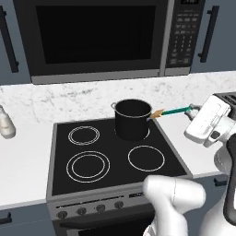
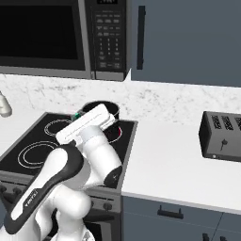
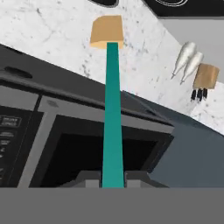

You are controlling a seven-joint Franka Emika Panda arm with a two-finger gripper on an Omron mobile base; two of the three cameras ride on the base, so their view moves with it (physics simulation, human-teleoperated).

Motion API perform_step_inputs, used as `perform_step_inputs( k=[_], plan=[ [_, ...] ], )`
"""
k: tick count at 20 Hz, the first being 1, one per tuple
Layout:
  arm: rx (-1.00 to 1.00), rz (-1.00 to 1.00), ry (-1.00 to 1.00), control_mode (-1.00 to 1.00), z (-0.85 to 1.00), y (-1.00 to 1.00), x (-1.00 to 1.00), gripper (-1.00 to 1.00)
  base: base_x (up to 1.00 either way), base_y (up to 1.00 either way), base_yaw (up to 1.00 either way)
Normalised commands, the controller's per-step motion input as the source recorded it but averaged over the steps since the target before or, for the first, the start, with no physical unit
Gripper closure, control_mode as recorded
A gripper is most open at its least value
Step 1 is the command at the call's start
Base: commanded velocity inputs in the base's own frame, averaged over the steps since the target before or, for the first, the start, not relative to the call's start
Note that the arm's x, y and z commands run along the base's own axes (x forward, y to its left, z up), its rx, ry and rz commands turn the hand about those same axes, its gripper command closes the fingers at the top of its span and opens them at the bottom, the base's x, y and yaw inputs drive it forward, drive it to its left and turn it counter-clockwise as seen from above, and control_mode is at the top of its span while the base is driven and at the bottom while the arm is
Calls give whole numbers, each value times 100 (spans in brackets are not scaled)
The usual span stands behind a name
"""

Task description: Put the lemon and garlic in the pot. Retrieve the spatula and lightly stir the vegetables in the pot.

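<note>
The dark pot (image 1: 132,119) stands on the stove's back right burner, and its inside looks black, so I cannot make out any contents. My gripper (image 1: 192,109) hovers in front of it, above the stove, shut on the teal handle of the spatula (image 1: 173,111). The spatula lies about level, and its pale end is in the air in front of the pot. In the hand view the spatula (image 3: 112,118) runs straight up from between the fingertips (image 3: 89,179). From the right base view my hand covers most of the pot (image 2: 110,105).
The black stove (image 1: 110,156) has three free burners. A microwave (image 1: 97,37) hangs above it. A pale bottle (image 1: 5,122) stands on the left counter and a dark toaster (image 2: 221,136) on the right counter. A knife block (image 3: 205,76) sits by the back wall.
</note>
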Motion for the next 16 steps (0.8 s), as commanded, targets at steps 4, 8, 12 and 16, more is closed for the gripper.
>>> perform_step_inputs(
  k=[4,8,12,16],
  plan=[
    [31,-30,11,-100,0,0,78,100,0,0,0],
    [32,-26,19,-100,-1,2,77,100,0,0,0],
    [31,-23,23,-100,-15,12,78,100,0,0,0],
    [29,-20,19,-100,-11,18,82,100,0,0,0]
  ],
)
